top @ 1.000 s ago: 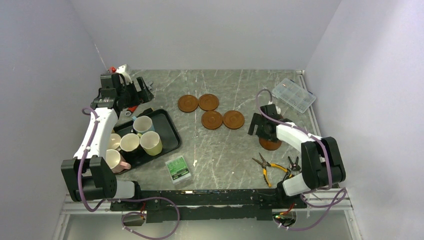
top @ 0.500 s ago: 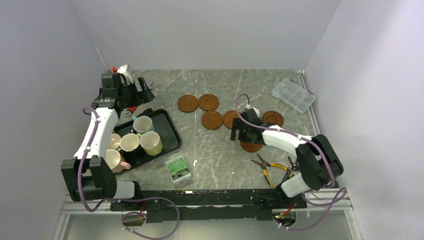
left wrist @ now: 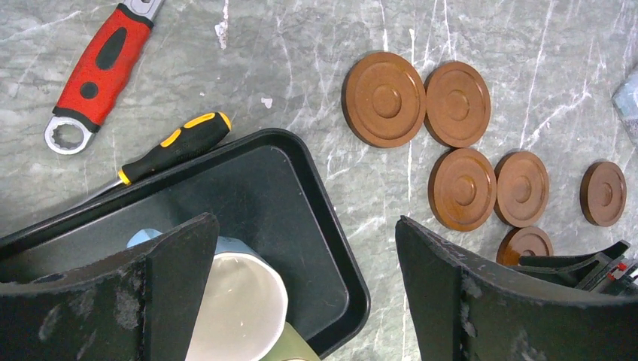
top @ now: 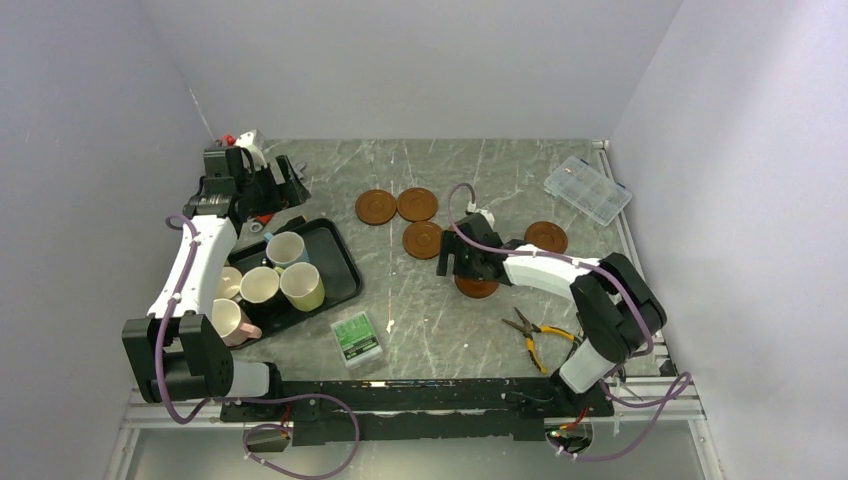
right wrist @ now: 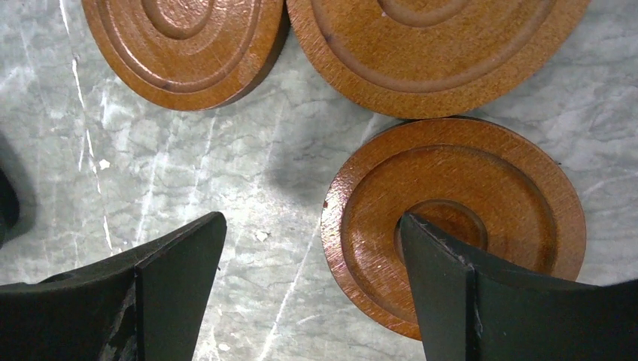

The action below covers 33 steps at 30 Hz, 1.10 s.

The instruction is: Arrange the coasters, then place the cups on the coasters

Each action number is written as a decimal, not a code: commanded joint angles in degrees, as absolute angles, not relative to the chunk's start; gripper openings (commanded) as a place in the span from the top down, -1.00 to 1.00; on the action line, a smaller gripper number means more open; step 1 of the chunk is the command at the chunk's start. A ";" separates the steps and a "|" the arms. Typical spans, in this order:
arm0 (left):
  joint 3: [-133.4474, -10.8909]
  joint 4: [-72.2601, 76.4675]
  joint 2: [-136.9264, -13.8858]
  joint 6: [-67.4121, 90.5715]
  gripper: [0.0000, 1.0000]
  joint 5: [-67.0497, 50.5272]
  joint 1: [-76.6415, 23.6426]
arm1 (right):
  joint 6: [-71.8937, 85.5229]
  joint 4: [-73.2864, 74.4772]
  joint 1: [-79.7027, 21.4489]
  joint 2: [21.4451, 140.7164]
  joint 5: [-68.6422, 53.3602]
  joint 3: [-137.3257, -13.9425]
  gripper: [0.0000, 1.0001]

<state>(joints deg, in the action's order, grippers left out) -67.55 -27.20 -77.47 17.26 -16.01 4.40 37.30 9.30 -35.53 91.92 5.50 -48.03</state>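
Coasters (left wrist: 462,189) all lie flat on the table (top: 440,320), six of them at the right of the left wrist view. A touching pair sits at the top, a pair lies below it, one is apart at far right, and the lowest coaster (right wrist: 466,180) is under the right gripper (right wrist: 310,226). Its jaws are spread wide and grasp nothing. One finger (right wrist: 527,323) overlaps that disc's centre and the other hangs over bare table; whether the finger presses down I cannot tell. The disc's upper rim touches or nearly touches its neighbour (right wrist: 436,45). A push up the frame would likely knock that neighbour out of line, and a lightly pressing finger could skid off the ringed face and leave the disc short. The left gripper (left wrist: 307,222), also released, hangs over the tray (left wrist: 301,195), where the cups (top: 260,285) wait; none is on a coaster yet.
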 commanded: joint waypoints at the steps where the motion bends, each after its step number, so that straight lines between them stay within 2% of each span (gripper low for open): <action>1: -69.85 -26.28 -76.85 16.55 -0.87 -15.44 4.14 | 39.83 8.82 -36.91 95.17 2.52 -48.24 -0.80; 10: -69.83 -26.24 -76.99 16.61 -0.87 -15.63 4.13 | 36.33 16.18 -36.55 84.77 6.12 -51.47 -0.96; 15: -69.87 -26.19 -76.77 16.63 -0.87 -15.77 4.12 | 31.28 19.25 -28.50 82.70 7.79 -52.98 -0.99; 19: -69.66 -26.05 -76.48 16.67 -0.87 -15.50 4.11 | 26.65 17.41 -19.39 84.20 7.24 -53.27 -0.99; 24: -69.74 -26.19 -76.81 16.75 -0.87 -15.56 4.05 | 22.81 15.96 -10.61 91.33 6.28 -56.94 -0.85; 33: -69.63 -25.94 -76.69 16.85 -0.87 -15.74 4.04 | 21.77 13.23 -5.79 97.72 5.94 -59.67 -0.83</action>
<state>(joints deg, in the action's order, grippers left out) -67.55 -27.29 -77.47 17.26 -15.57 4.29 23.16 16.32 -7.07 96.33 5.93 -56.93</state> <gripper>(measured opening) 0.935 0.915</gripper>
